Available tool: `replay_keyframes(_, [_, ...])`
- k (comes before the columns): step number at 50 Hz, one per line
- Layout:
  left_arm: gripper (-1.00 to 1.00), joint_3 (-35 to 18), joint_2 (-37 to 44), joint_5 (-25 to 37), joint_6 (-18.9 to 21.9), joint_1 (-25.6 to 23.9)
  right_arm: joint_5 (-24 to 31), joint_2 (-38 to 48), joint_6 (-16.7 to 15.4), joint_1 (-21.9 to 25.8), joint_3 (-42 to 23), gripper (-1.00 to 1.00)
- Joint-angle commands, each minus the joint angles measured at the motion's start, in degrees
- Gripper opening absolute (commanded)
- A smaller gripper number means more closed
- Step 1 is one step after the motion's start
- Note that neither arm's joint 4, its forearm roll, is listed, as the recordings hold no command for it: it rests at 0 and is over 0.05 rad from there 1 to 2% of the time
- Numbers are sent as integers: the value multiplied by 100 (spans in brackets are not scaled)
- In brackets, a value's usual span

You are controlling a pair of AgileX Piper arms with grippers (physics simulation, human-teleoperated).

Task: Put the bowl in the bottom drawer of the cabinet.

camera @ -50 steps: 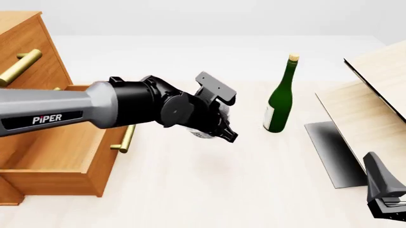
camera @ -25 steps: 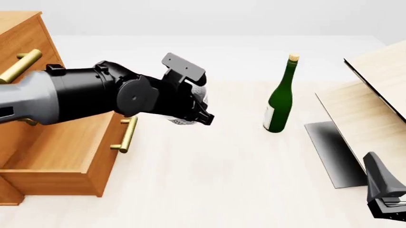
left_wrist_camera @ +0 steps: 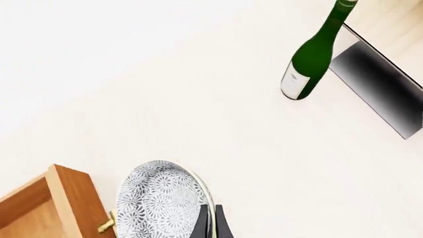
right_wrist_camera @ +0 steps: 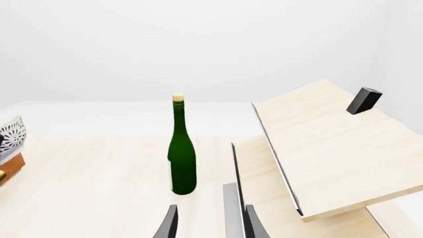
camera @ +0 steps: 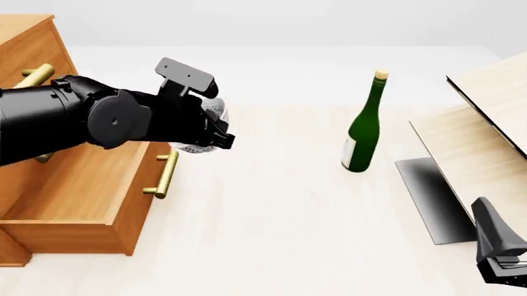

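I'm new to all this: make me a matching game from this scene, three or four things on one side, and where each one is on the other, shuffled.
Things:
1. small white grey-speckled bowl
2. tall green glass bottle
3. orange-brown wooden bottom drawer
4. right gripper

Places or states:
A. pulled open, nothing visible inside
B. held in the left gripper
C. standing upright on the table
D. idle, low at the table's right

Pairs: 1-B, 2-C, 3-A, 4-D

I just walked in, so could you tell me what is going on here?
The left gripper holds the speckled bowl by its rim, in the air near the front of the open bottom drawer of the cabinet. The right gripper sits idle and open, off to the right.
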Motion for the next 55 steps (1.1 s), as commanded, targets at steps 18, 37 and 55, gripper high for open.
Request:
replay_keyframes(18, [-100, 528, -767, 15, -13, 790, 1, -1, 1, 1, 0, 100])
replay_keyframes(37, [-100, 732, -1125, 0, 21, 1373, 0, -1, 0, 0, 0, 100])
replay_keyframes(55, [-100, 1036, -1335, -186, -58, 1939, 0, 0, 0, 0, 0, 100])
